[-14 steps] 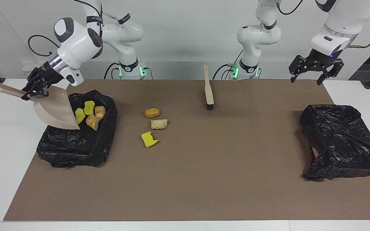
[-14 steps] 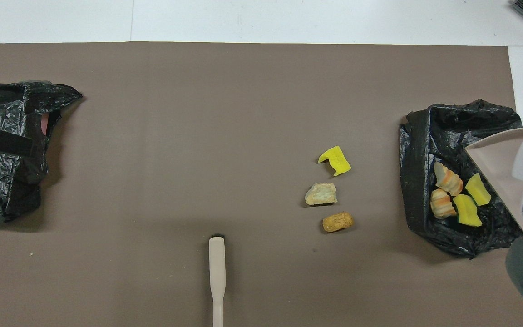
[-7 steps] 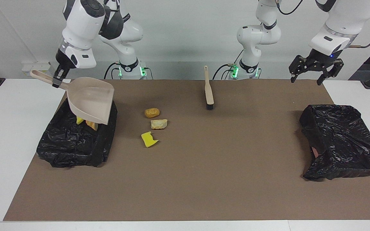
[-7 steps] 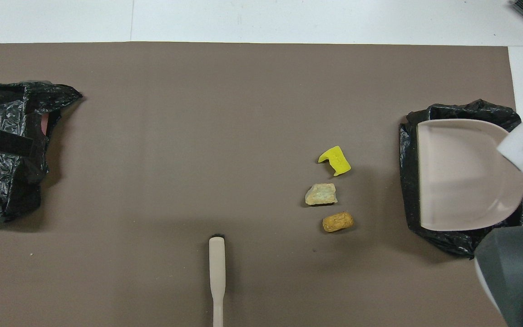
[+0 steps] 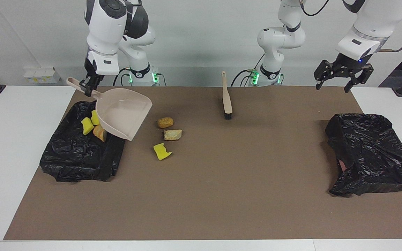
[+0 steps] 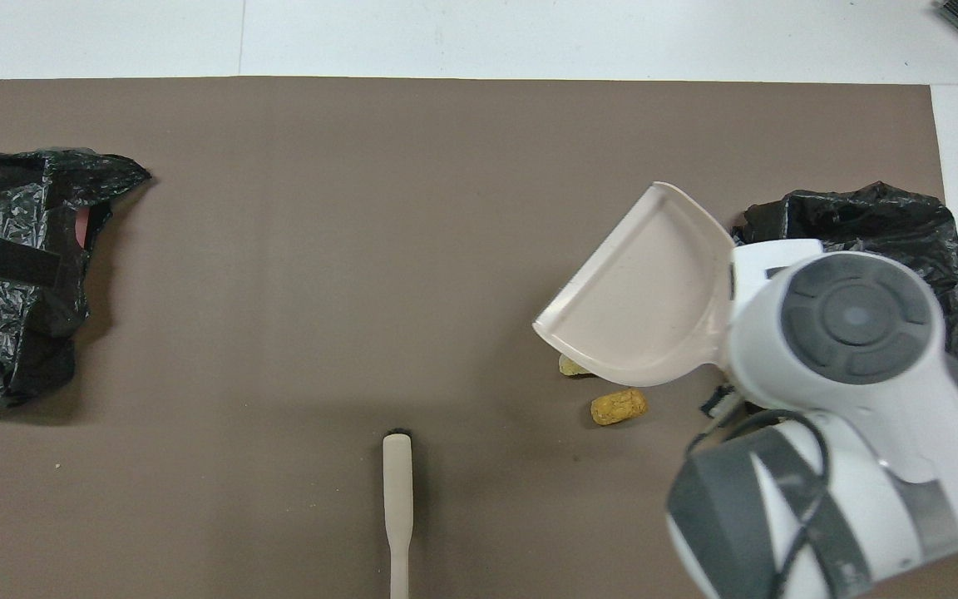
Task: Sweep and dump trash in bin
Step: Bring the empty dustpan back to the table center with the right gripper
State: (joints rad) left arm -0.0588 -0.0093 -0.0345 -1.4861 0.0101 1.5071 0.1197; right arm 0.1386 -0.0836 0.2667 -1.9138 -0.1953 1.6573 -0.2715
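Brush [image 5: 226, 97] lies nearest my bases: slim beige handle, short black bristle head, flat on the brown matte mat [image 5: 222, 195], untouched. My right gripper [image 5: 88, 84] pinches the thin handle of the dustpan [image 5: 124, 113], fingers pressed tight on it. Pan is smooth beige plastic, scoop-shaped with a rounded back wall, held up in the air, tilted mouth-down over the edge of the bin [image 5: 82, 157] and the mat beside it. My left gripper [image 5: 343, 75] hangs spread wide, holding nothing, waiting over the left arm's end of the table. Bin at the right arm's end is lined with crinkled glossy black plastic. Trash in it [image 5: 94, 126]: yellow sponge bits and an orange bread-like chunk, partly hidden by the pan. Three scraps sit on the mat beside the bin: tan rounded chunk [image 5: 165, 122], pale ragged bread piece [image 5: 172, 134], torn yellow sponge bit [image 5: 162, 151] farthest from me. Second bag-lined bin [image 5: 372, 153], same wrinkled black film, sits at the left arm's end.
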